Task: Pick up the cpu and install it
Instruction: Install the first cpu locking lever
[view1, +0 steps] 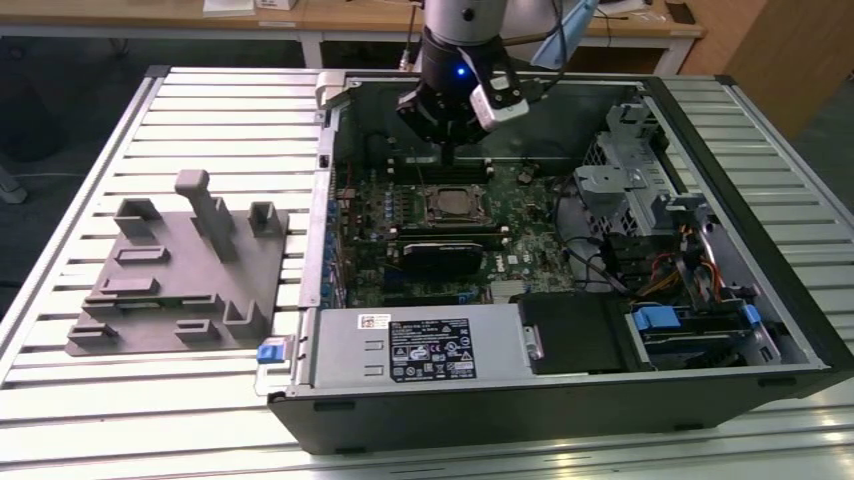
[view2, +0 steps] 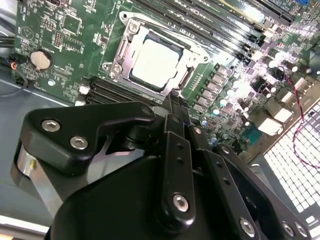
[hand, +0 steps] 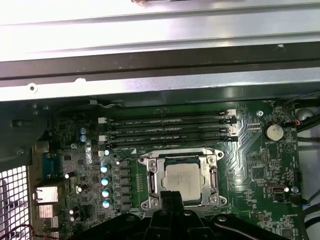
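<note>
Slatted metal bench (view1: 200, 400) carries an open computer case (view1: 561, 400) and, at its 9 o'clock, a grey tray (view1: 174, 290). Cpu (hand: 182, 179) sits flat inside the socket frame (hand: 150, 182) on the motherboard (hand: 260, 170) in both wrist views, so placement looks done. Gripper (view2: 176, 102) hangs just above the socket's edge, fingers pressed together, holding nothing.

Above socket frame (hand: 181, 179): open, nothing over the seated cpu (hand: 183, 179).
Beside socket: memory slots (hand: 167, 131) and capacitors (hand: 105, 181) stand close.
</note>
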